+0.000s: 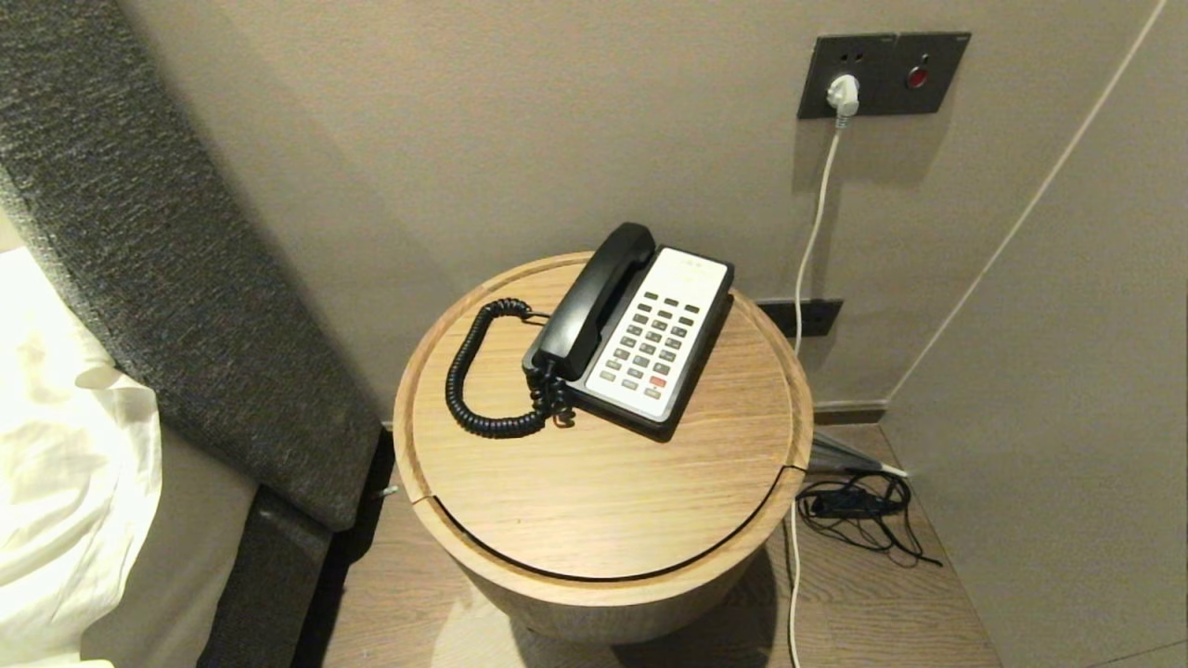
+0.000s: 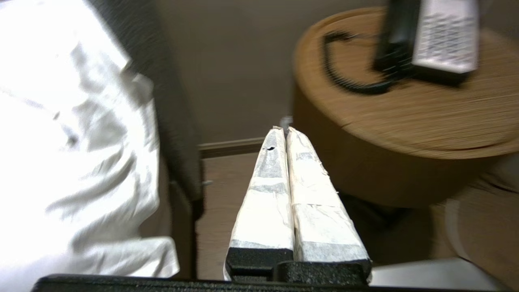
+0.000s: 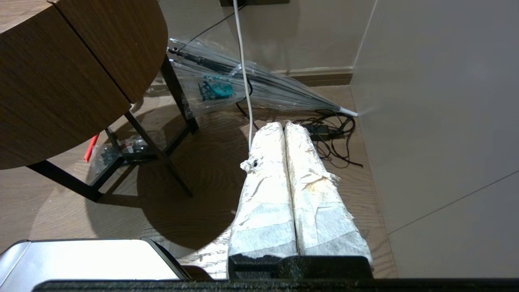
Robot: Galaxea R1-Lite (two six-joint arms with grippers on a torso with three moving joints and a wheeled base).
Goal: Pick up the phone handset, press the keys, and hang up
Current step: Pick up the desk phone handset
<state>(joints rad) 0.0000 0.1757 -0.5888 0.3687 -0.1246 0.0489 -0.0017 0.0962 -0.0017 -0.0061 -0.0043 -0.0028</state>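
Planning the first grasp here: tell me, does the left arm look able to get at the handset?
Probably yes. The handset lies in its cradle on the phone's left side with nothing over it, and the left gripper, jaws shut, sits below the table rim.

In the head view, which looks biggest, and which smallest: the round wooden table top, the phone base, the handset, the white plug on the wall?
1. Round wooden table top
2. Phone base
3. Handset, narrower than the base, nearly as long
4. White plug, smallest; it sits farther away on the wall, so its true size is unsure.

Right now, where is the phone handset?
In the head view, the handset lies in its cradle on the left side of the phone, on the round wooden table, with its coiled cord looping to its left.
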